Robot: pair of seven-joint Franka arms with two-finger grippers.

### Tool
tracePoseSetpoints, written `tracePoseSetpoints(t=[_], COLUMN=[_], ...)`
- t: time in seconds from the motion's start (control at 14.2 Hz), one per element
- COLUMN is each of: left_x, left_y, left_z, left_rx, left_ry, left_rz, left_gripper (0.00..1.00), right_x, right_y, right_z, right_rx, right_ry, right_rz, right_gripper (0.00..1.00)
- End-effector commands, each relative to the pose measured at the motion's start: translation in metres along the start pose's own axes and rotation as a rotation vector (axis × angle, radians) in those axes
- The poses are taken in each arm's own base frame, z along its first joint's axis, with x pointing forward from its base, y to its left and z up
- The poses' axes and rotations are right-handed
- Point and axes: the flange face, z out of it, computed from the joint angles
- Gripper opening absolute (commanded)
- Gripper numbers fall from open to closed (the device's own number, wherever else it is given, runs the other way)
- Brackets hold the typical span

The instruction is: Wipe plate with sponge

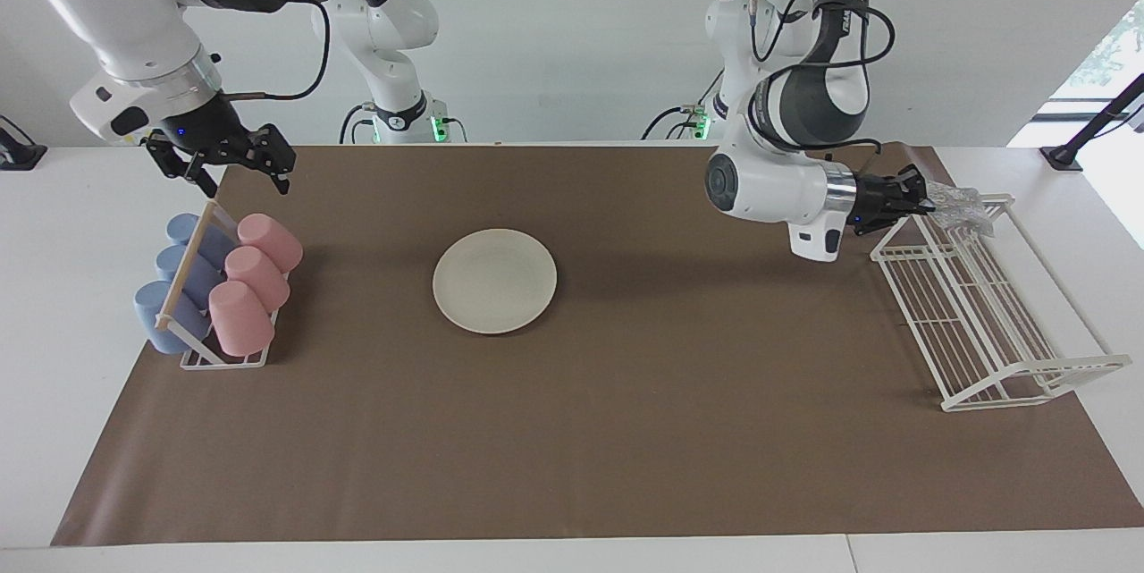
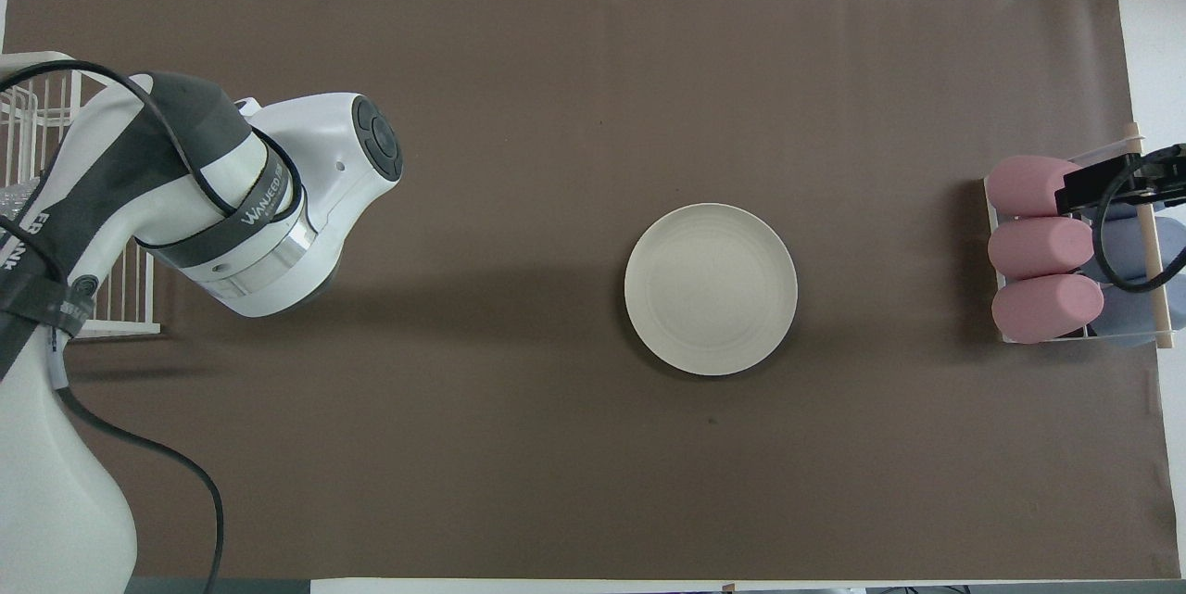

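The left gripper [image 1: 921, 196] reaches sideways to the silvery mesh sponge [image 1: 958, 205] at the robot-side end of the white wire rack [image 1: 983, 323], which lies toward the left arm's end of the table from the cream plate [image 1: 494, 280]; its fingers meet the sponge, though whether they clamp it cannot be told. The right gripper [image 1: 239, 164] waits with fingers spread above the cup rack [image 1: 214, 287] of pink and blue cups, toward the right arm's end from the plate. The plate lies bare at mid-mat, apart from both racks.
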Motion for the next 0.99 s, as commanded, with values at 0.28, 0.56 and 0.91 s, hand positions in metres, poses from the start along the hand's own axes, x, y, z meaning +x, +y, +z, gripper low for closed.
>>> tracePoseSetpoints(t=[0.28,0.56,0.91], left_x=[0.056,0.057,0.056], left_y=[0.021,0.032,0.039], left_z=[0.045,0.053,0.054], left_rx=[-0.092,-0.159,-0.186], left_ry=[0.057,0.039,0.043], left_rz=[-0.033,-0.086,-0.127], left_gripper=[0.0,0.0,0.0], right_x=[0.003,0.001,0.0], right_y=[-0.002,-0.001,-0.002], right_z=[-0.006,-0.01,-0.01], right_rx=[0.005,-0.002,-0.002], right_ry=[0.004,0.012,0.012], right_rz=[-0.014,-0.011,-0.009], right_gripper=[1.0,1.0,1.0])
